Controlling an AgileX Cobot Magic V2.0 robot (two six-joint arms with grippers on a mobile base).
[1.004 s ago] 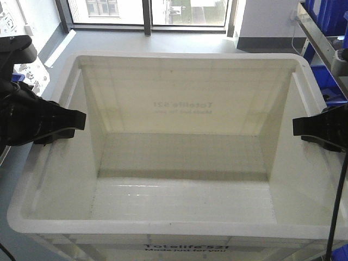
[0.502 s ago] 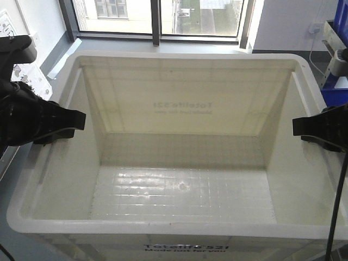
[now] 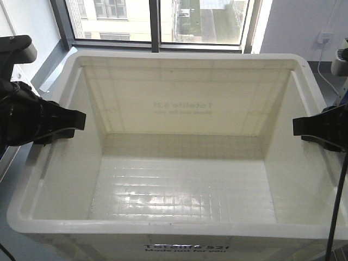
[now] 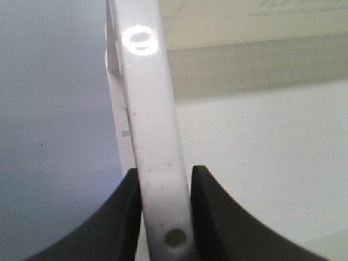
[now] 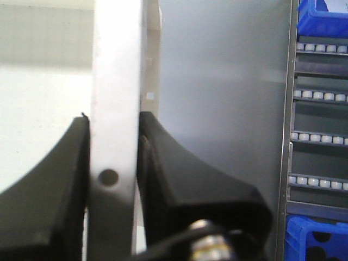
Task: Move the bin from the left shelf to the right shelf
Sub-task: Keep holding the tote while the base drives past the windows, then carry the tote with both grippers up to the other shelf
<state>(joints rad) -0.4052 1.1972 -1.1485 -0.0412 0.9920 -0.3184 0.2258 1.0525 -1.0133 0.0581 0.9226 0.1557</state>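
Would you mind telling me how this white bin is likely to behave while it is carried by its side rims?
Probably light for its size: the bin is empty. Its glossy, smooth rim may slip, since the left gripper and right gripper only pinch that narrow edge. The thin, wide walls could flex somewhat.

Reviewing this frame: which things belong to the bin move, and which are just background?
Part of the job:
the bin
left gripper, clamped on the bin's side rim
right gripper, clamped on the opposite rim

Just around:
blue bins
roller shelf
window
wall socket
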